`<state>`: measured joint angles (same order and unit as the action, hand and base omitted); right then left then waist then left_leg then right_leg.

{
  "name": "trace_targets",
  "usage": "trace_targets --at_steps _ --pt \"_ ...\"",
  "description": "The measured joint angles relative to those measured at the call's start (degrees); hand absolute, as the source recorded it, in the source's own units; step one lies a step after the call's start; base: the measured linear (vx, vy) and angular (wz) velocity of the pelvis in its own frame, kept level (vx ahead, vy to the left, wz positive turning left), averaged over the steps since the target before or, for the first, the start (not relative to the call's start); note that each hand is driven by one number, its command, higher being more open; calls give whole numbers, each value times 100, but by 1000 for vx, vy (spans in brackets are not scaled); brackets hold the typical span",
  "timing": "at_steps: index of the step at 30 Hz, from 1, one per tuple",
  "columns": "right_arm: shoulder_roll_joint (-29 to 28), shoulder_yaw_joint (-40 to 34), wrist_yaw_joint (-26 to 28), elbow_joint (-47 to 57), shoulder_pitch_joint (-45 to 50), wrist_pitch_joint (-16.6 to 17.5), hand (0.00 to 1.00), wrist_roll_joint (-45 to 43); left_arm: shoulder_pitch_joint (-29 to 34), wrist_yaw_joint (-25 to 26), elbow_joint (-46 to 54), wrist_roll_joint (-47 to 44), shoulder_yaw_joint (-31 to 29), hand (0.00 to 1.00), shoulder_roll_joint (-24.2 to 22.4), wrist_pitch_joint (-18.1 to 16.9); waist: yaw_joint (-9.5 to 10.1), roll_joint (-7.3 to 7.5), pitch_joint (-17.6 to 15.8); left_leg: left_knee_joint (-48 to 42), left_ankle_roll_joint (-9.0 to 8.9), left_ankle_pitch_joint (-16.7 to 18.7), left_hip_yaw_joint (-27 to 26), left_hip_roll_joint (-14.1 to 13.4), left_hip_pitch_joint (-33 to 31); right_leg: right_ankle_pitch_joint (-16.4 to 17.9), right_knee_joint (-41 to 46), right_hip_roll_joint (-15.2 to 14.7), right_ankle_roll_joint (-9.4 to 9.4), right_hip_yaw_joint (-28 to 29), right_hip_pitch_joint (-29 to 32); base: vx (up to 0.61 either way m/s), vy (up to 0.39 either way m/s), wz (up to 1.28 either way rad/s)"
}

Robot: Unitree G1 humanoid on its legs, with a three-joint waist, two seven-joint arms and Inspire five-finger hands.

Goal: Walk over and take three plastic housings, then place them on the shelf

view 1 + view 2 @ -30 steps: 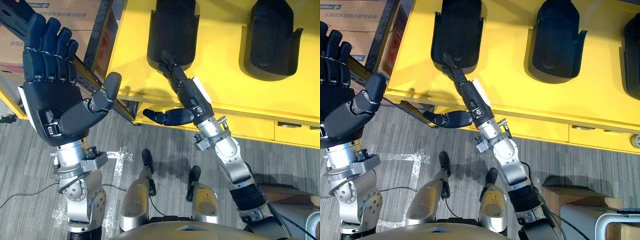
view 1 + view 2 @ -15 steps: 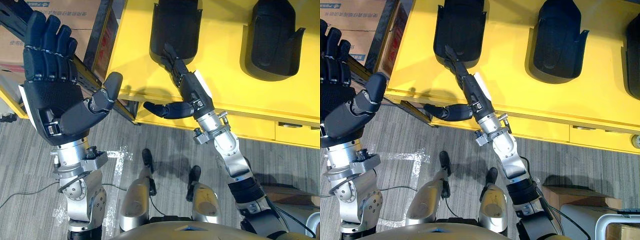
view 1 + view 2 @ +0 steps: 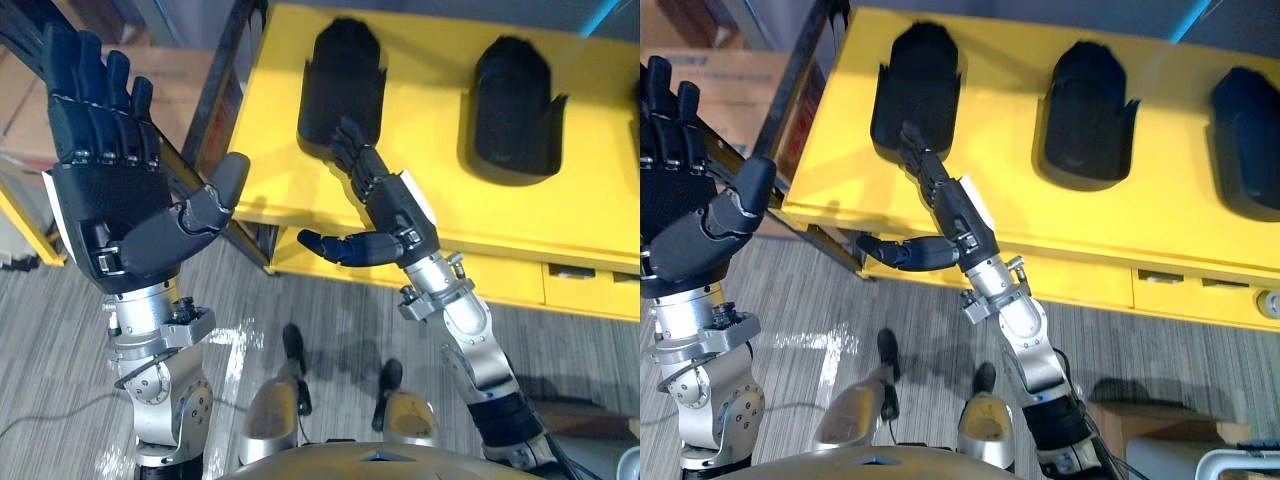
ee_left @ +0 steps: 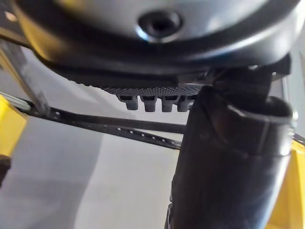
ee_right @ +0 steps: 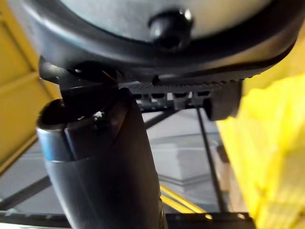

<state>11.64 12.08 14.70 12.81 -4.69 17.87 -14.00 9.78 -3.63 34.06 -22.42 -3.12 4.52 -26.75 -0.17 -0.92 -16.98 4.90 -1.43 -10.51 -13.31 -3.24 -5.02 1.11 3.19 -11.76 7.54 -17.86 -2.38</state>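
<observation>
Moved: my view shifted (hands barely).
Right hand (image 3: 393, 205): fingers straight, tips well above black moulded housing (image 3: 340, 70), grasping nothing.
Left hand (image 3: 110, 195): raised, spread wide, empty.

Yellow workbench (image 3: 1160, 240), grey plank floor (image 3: 60, 350), cardboard box (image 3: 745, 90)

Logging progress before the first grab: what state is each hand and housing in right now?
left housing: on the yellow table, not lifted.
middle housing: on the table, untouched.
right housing: on the table, untouched.
right hand: open, straight fingers held high above the table.
left hand: open, raised, holding nothing.
</observation>
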Motion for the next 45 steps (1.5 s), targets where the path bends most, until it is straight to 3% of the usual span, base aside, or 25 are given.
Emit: trace_targets --at_steps 4,10,16,20,22,25,28,30,33,35,36,40,45 --pt "-15 -435 -72 439 2 333 100 -102 -30 -942 0 4 105 100 156 -4 -15 -23 372 22 -47 65 -57 -43 211 20 -55 34 -20 14 -173 5 -17 -8" --pt "-8 -1003 -319 660 154 447 100 -100 -18 -1244 2 -6 97 100 390 21 -53 -113 786 25 -95 133 -181 -90 367 47 -138 63 -65 101 -283 -14 8 -11" --pt "-177 -2271 -891 883 816 423 100 24 650 -1169 185 -453 -1365 100 336 61 -150 -50 996 24 -105 130 -207 -136 359 20 -192 104 -38 105 -289 6 0 -1" --pt "-602 -3334 -1947 724 1360 367 100 691 1205 32 95 -236 -2661 100 -6 -160 -149 -7 1095 24 -131 154 -226 -137 355 -4 -231 108 -28 102 -311 45 2 -1" --pt "-795 -3922 -2719 448 1662 164 100 1093 1344 1208 -249 90 -3346 100 -230 -498 -144 16 1188 24 -124 161 -267 -140 357 -5 -235 107 -27 98 -316 37 3 0" --pt "-1027 -4538 -3540 12 2056 -118 100 1349 1461 2590 -437 382 -3718 100 -564 -921 -113 87 1328 24 -152 221 -298 -148 424 4 -239 92 -32 87 -389 43 6 -1" --pt "-1254 -4980 -3993 -200 2337 -291 100 1297 1700 2938 -442 254 -3755 100 -722 -1215 -65 116 1395 24 -122 284 -419 -184 545 52 -237 79 -39 97 -478 3 8 -13" --pt "-1257 -5097 -4073 -385 2411 -432 100 1103 1776 2814 -591 177 -3769 100 -722 -1208 -23 124 1474 24 -127 288 -534 -222 553 77 -240 82 -51 78 -467 -24 1 -17" --pt "-1256 -5086 -4045 -1299 2403 -774 100 645 1713 2482 -1764 93 -3698 100 -672 -685 -22 79 1545 25 -134 287 -862 -329 591 76 -236 79 -47 -58 -472 -37 1 -3" --pt "-1239 -4974 -3820 -2678 2328 -1158 100 87 1567 2144 -3514 35 -3471 100 -641 33 -23 38 1547 26 -182 303 -1170 -403 585 76 -243 56 -46 -147 -467 -41 15 15" --pt "-1240 -4963 -3718 -3100 2278 -1256 100 -57 1467 2020 -4017 -54 -3420 100 -649 208 -17 39 1548 28 -204 306 -1245 -413 577 75 -244 41 -45 -180 -469 -3 38 19" --pt "-1286 -5026 -2703 -5856 1713 -1618 100 -760 917 1225 -7113 -826 -3066 100 -700 1209 23 82 1539 26 -154 212 -1429 -358 562 122 -213 -72 14 -216 -477 22 57 11" --pt "-1241 -5258 -1745 -6759 1127 -2101 100 -645 367 717 -8957 -812 -2900 100 -500 2281 41 217 1421 28 -97 251 -1428 -213 596 154 -214 -114 11 90 -466 27 70 0"
